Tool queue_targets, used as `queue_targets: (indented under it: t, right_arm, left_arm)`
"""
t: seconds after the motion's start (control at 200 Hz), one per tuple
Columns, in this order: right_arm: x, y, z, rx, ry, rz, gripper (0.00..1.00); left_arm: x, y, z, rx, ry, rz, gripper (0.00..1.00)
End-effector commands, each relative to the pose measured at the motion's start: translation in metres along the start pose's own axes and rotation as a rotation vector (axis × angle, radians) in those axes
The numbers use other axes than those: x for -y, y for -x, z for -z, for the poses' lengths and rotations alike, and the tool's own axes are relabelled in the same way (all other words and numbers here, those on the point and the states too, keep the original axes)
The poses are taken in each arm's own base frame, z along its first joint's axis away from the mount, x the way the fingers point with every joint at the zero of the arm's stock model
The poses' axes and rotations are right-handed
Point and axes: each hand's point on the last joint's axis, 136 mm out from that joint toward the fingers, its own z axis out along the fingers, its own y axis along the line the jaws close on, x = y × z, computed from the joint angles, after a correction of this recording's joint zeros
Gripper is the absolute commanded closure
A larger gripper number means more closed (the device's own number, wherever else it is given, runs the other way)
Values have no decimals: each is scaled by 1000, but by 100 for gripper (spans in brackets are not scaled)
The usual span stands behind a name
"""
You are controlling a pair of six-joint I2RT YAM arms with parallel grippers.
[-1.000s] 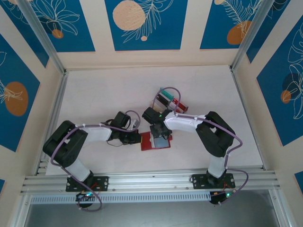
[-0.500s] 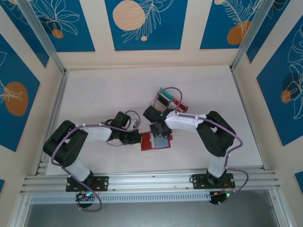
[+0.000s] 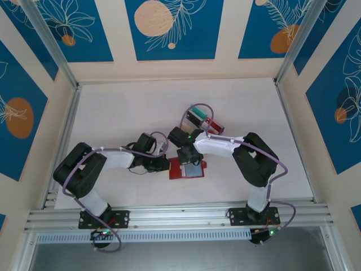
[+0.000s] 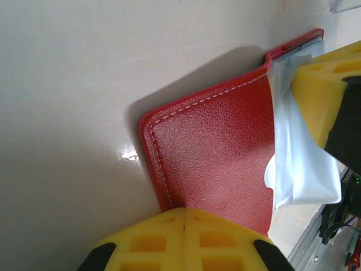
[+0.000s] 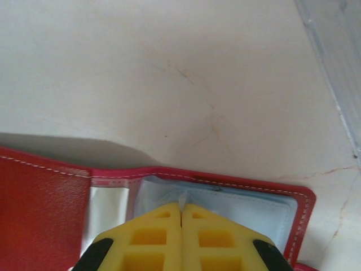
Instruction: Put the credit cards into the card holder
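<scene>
The red card holder (image 3: 178, 171) lies open on the table between the two arms. My left gripper (image 3: 167, 164) is shut on its left cover edge; in the left wrist view the yellow fingertips (image 4: 183, 217) pinch the red leather cover (image 4: 214, 141). My right gripper (image 3: 190, 160) is shut on a clear inner sleeve (image 5: 225, 206) of the card holder (image 5: 51, 192), a thin fold of plastic caught between the pads (image 5: 180, 210). The credit cards (image 3: 201, 117), teal, red and dark, stand in a clear rack behind the right gripper.
The clear slotted rack (image 3: 208, 121) sits just behind the right wrist; its edge shows at the upper right of the right wrist view (image 5: 333, 56). Aluminium frame rails (image 3: 169, 215) border the table's near edge, and pale table (image 3: 124, 107) stretches to the back left.
The right gripper's jaws have closed onto the clear sleeve. The card holder and the left gripper have shifted slightly to the right.
</scene>
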Motion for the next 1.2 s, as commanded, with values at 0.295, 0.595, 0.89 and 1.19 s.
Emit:
queue_targets:
  t: [0.295,0.595,0.89,1.19]
  right_arm:
    - [-38,-15,11,-123,373,-112,59]
    - [-34,-50,16,-180,410,-182,50]
    - [-33,-79,15,-229,420,-206,49]
    - [-32,-91,23,-238,414,-223,42]
  left_arm:
    - [-42,-28,-22,-42,147,68,100]
    - [-45,-30,-24,-35,152,83,100]
    - [-46,-30,-24,-33,152,84,100]
    - [-45,-28,-22,-26,155,82,100]
